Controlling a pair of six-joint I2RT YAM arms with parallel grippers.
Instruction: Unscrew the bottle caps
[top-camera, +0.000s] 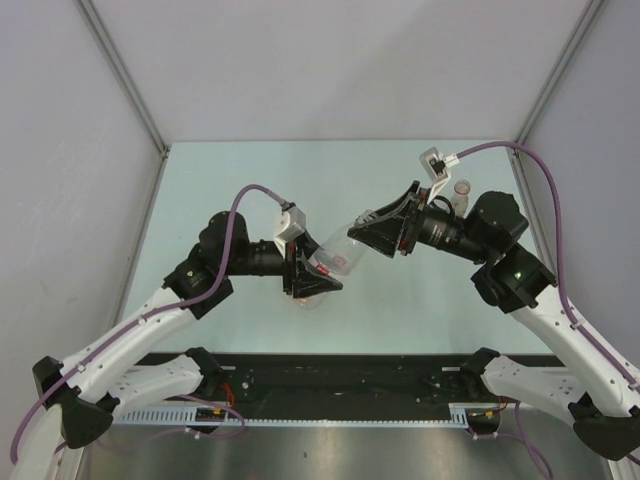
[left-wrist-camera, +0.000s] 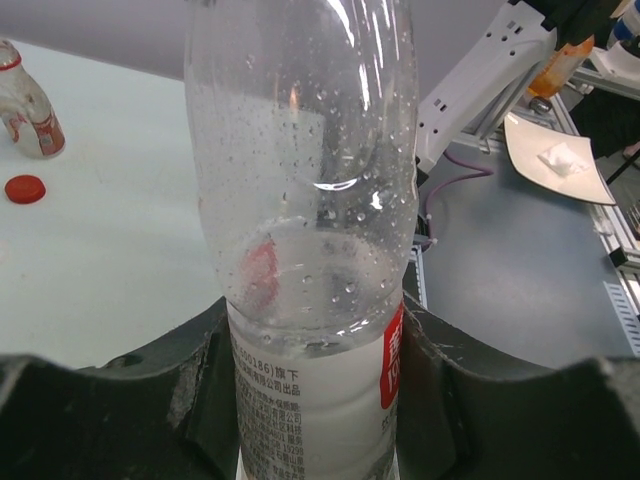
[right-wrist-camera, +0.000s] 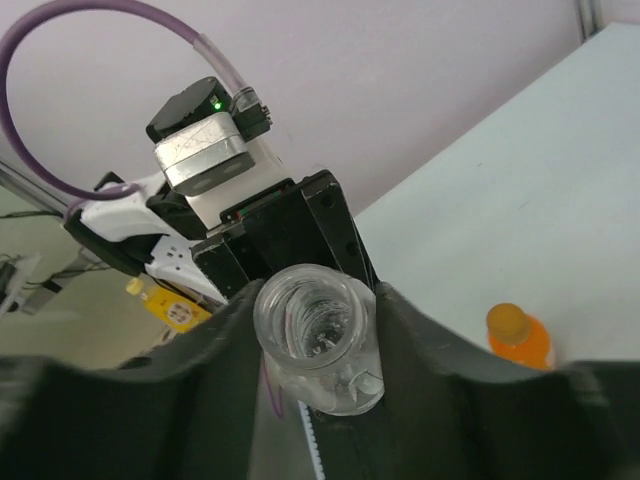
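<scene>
A clear bottle (top-camera: 340, 255) with a pale label is held in the air between both grippers, tilted. My left gripper (top-camera: 312, 280) is shut on its labelled lower body (left-wrist-camera: 300, 400), one finger (left-wrist-camera: 120, 400) on each side. My right gripper (top-camera: 378, 235) is shut on the bottle's top end, where the open threaded neck (right-wrist-camera: 312, 318) faces the right wrist camera between the fingers (right-wrist-camera: 420, 380). A loose red cap (left-wrist-camera: 24, 188) lies on the table beside a small clear bottle with a red neck ring (left-wrist-camera: 25, 100). A squat orange bottle (right-wrist-camera: 520, 338) stands with its orange cap on.
The small bottle (top-camera: 459, 195) stands at the back right, just behind my right arm. The pale table (top-camera: 250, 190) is fenced by grey walls left, back and right. A black rail (top-camera: 340, 375) runs along the near edge by the arm bases.
</scene>
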